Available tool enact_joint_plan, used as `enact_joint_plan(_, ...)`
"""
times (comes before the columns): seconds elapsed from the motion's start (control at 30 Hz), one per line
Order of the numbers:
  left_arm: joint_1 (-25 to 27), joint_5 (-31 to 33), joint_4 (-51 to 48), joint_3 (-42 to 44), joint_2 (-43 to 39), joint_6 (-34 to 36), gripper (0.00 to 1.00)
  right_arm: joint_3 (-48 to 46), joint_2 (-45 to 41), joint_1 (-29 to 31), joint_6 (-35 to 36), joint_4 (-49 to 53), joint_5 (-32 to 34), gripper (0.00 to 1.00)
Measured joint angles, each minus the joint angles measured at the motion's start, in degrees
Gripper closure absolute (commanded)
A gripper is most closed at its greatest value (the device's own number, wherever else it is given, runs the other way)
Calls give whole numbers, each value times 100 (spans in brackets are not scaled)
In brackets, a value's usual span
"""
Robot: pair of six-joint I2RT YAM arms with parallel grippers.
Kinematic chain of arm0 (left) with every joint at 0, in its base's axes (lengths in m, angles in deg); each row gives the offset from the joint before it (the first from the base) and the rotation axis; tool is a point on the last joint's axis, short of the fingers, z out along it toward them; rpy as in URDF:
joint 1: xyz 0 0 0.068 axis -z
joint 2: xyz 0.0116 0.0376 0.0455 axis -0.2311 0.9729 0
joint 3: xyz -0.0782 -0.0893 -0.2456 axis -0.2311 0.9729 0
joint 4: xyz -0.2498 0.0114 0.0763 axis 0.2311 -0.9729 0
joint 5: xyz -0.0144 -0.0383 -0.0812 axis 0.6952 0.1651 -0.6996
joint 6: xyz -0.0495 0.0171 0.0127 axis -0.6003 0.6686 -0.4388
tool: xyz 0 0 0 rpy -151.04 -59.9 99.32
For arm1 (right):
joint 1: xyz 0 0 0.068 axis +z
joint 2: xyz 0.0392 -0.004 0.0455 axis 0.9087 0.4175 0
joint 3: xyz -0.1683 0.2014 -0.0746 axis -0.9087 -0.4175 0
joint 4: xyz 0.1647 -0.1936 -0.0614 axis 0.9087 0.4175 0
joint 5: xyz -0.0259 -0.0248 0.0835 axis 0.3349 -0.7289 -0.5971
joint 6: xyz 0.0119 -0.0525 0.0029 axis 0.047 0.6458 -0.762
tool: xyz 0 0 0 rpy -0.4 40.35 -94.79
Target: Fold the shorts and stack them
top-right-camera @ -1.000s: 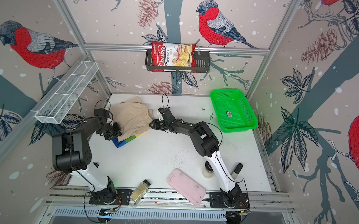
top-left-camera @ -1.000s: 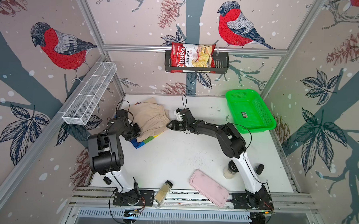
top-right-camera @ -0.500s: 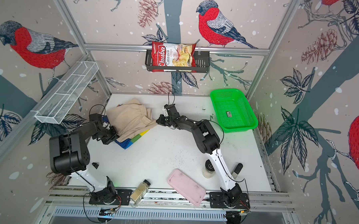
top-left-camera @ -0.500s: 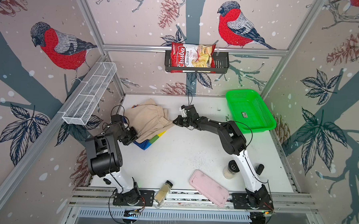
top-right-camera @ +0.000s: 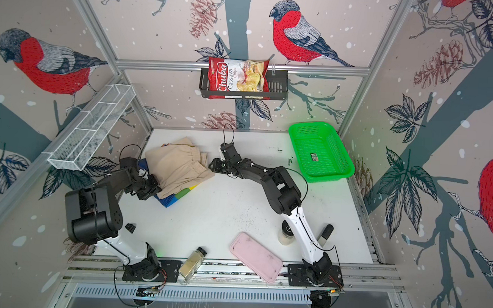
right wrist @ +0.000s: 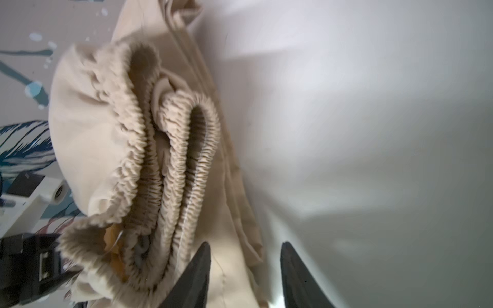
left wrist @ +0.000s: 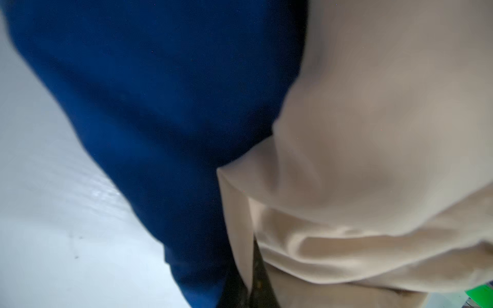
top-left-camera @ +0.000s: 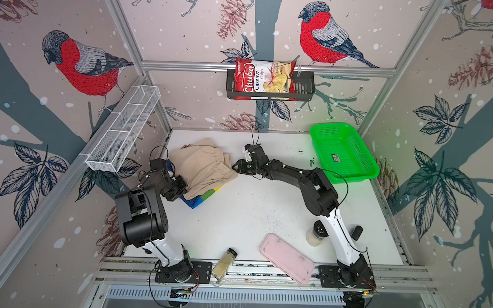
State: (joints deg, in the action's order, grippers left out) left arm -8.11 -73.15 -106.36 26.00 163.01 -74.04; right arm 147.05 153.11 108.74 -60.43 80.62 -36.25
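Centre-left, beige shorts (top-left-camera: pixel 203 167) laid over rainbow shorts (top-left-camera: pixel 199 200), left gripper (top-left-camera: pixel 180 192) closed at lower-left edge — hold unclear, right gripper (right wrist: pixel 245 246) parted alongside.

In both top views the elastic-waist shorts (top-left-camera: pixel 203 165) lie on the second pair of shorts (top-left-camera: pixel 197 199), left of centre on the table (top-left-camera: pixel 251 212). The mesh basket (top-left-camera: pixel 353 178) sits right of centre, the tray (top-left-camera: pixel 287 261) and spice jar (top-left-camera: pixel 224 263) at lower centre.

The middle of the white table (top-left-camera: pixel 251 209) is lying open for passing through. The beige shorts (top-left-camera: pixel 203 165) are blocking ten o'clock, the green mesh basket (top-left-camera: pixel 351 148) is filling two o'clock, and a pink tray (top-left-camera: pixel 287 258), spice jar (top-left-camera: pixel 224 263) and white jar (top-left-camera: pixel 316 235) are crowding five to six o'clock.
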Motion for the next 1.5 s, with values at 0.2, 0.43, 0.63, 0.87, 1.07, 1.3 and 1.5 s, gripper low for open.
enact_joint_plan(0.2,72,-105,-2,13,-63,0,100,-387,-866,87,197,57,520,48)
enact_joint_plan(0.43,116,-146,13,59,-74,-2,78,1036,-138,442,326,439,553,38)
enact_joint_plan(0.63,127,-184,37,127,-127,0,85,1956,785,522,398,898,422,42)
enact_joint_plan(0.87,127,-275,59,157,-101,4,100,1637,826,356,234,872,83,99)
enact_joint_plan(1.07,127,-282,83,181,-42,4,100,890,201,232,258,715,-26,100)
enact_joint_plan(1.3,127,-284,105,195,-22,4,100,46,-251,186,210,234,-44,99)
enact_joint_plan(1.5,133,-131,142,214,46,37,100,-424,-247,286,90,-72,-166,82)
